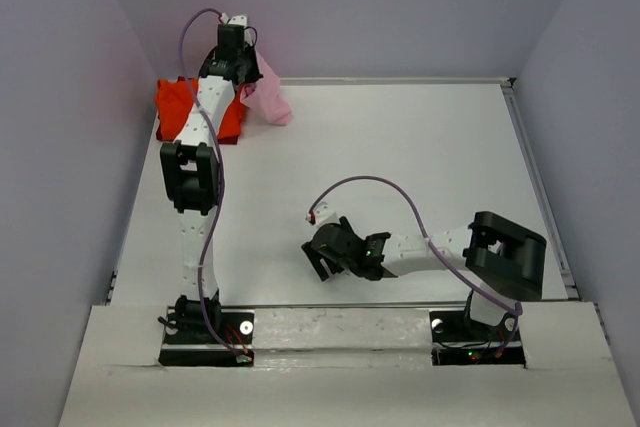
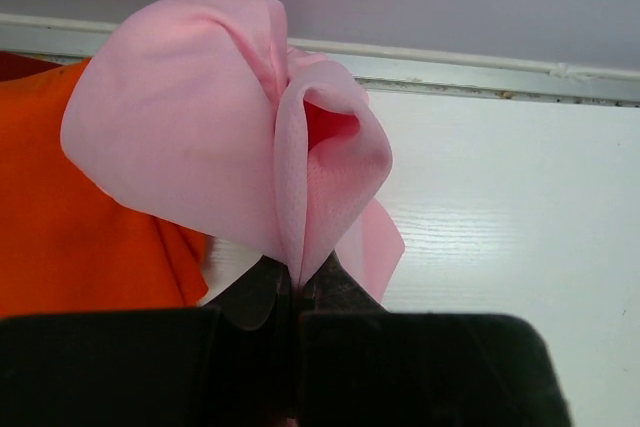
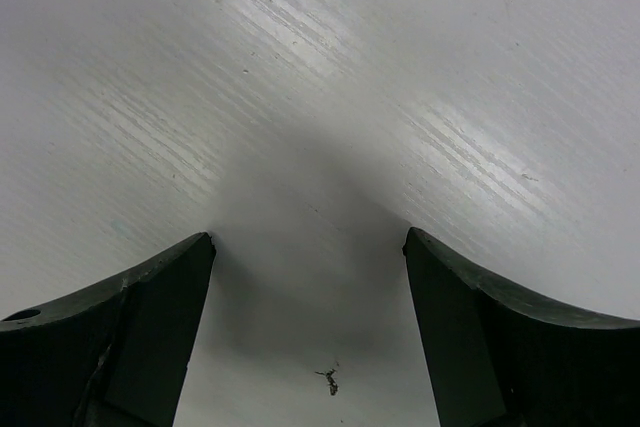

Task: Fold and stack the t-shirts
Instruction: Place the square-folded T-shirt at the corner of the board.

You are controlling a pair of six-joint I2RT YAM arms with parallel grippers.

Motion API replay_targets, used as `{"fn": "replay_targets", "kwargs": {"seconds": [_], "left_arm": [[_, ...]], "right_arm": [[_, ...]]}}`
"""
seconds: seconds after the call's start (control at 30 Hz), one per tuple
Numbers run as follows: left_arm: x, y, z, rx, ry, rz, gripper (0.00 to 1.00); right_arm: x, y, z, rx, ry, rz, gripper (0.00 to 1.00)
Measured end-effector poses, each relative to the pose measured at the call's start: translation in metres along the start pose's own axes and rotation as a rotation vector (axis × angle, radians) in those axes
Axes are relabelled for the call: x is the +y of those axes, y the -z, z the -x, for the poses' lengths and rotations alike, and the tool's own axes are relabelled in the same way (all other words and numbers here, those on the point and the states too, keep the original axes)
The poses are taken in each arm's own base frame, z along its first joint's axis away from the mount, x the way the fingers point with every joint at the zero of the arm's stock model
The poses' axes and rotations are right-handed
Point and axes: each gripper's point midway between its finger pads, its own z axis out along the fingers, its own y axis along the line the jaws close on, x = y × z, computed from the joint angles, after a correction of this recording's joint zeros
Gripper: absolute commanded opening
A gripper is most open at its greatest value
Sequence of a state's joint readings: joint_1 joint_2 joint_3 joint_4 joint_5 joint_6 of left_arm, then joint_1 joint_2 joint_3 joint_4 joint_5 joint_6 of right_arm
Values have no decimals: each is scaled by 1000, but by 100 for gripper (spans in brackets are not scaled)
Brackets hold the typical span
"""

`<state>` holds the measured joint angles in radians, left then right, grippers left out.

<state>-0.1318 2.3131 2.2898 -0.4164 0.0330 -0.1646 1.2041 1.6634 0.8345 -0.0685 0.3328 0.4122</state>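
My left gripper reaches to the far left corner of the table and is shut on the light pink t-shirt. The shirt hangs bunched from the jaws, lifted above the table. In the left wrist view the pink t-shirt billows in folds right above the pinched left gripper. The orange-red t-shirt lies folded on the table under and left of that arm, and the same orange-red t-shirt shows behind the pink one. My right gripper hovers low over the middle of the table's front part, open and empty.
A raised rail runs along the table's back edge by the lilac wall. The side wall stands close to the orange-red t-shirt. White tabletop stretches between the two arms. A small dark speck lies on the surface under the right gripper.
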Motion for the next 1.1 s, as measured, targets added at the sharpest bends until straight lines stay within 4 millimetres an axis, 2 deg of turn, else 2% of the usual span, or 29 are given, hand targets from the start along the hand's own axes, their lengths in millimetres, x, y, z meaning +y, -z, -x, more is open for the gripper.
{"fn": "replay_targets", "kwargs": {"seconds": [0.23, 0.4, 0.67, 0.87, 1.1], "left_arm": [[-2, 4, 5, -10, -3, -1, 0], [5, 11, 15, -29, 2, 3, 0], [36, 26, 35, -63, 23, 35, 0], [49, 37, 48, -82, 42, 21, 0], [44, 42, 52, -85, 55, -23, 0]], "right_arm": [[4, -4, 4, -11, -1, 5, 82], [8, -7, 7, -21, -1, 7, 82], [12, -11, 12, -34, 0, 11, 82], [14, -15, 15, -41, 4, 14, 82], [18, -20, 20, -52, 8, 17, 82]]}}
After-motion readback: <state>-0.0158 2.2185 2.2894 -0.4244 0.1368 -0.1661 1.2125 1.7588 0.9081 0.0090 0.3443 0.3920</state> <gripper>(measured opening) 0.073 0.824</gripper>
